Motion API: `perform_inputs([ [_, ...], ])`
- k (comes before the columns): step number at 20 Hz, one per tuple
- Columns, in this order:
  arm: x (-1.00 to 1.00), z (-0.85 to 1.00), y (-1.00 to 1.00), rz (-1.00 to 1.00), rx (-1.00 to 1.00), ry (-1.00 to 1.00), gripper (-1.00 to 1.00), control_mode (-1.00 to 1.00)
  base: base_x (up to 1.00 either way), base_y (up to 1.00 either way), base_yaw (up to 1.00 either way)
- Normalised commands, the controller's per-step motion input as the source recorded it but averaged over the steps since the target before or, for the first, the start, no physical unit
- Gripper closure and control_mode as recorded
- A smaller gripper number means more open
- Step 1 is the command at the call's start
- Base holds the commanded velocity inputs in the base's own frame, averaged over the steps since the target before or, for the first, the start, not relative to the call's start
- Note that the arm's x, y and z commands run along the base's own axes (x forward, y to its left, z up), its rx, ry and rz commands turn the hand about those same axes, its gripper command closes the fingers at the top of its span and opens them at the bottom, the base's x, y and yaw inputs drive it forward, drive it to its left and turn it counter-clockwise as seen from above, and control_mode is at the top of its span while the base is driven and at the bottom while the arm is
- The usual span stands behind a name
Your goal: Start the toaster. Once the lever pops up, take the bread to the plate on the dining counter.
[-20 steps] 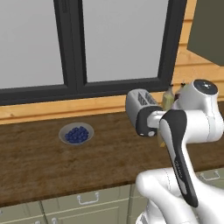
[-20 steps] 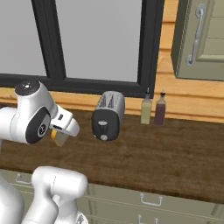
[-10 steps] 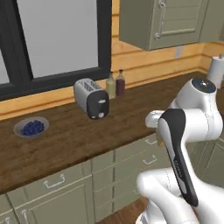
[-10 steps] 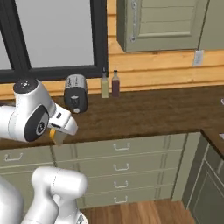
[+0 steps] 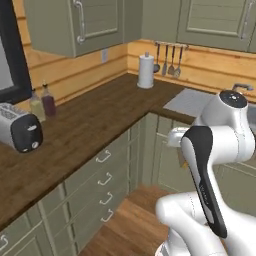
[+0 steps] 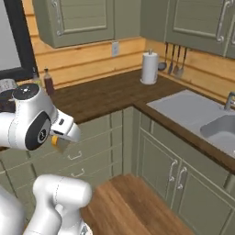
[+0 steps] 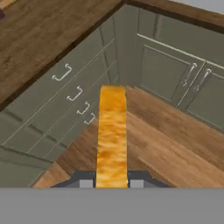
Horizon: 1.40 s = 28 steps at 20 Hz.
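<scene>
You see gripper [image 7: 112, 183] clamped on bread [image 7: 112, 135]; slice edge-on, long axis straight out from fingers; toaster [image 5: 19, 131] well apart.

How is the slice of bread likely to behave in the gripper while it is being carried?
The bread juts straight out from the gripper without drooping, so it is probably fairly stiff. Gripped at one end only, it might pivot or slip. It is thin, so likely light and crumbly.

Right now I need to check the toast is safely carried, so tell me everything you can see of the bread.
The bread is a golden, toasted-looking slice, mottled orange-brown, seen edge-on in the hand view as a long narrow strip. Its near end sits clamped between the tool's two tips; the far end sticks straight out, free, over the wooden floor. Nothing else touches it.
</scene>
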Motion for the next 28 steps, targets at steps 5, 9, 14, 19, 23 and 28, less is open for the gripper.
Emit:
perform_inputs([
  [5,0.0,0.0,0.0,0.0,0.0,0.0,1.0,1.0,-0.62,-0.01,-0.8],
  [9,0.0,0.0,0.0,0.0,0.0,0.0,1.0,1.0,-0.53,0.0,-0.85],
  [14,0.0,0.0,0.0,0.0,0.0,0.0,1.0,1.0,-0.3,0.0,-0.85],
  [19,0.0,0.0,0.0,0.0,0.0,0.0,1.0,1.0,-0.14,-0.06,-0.84],
  [23,0.0,0.0,0.0,0.0,0.0,0.0,1.0,1.0,-0.01,-0.29,-0.83],
  [28,0.0,0.0,0.0,0.0,0.0,0.0,1.0,1.0,0.0,-0.54,-0.81],
])
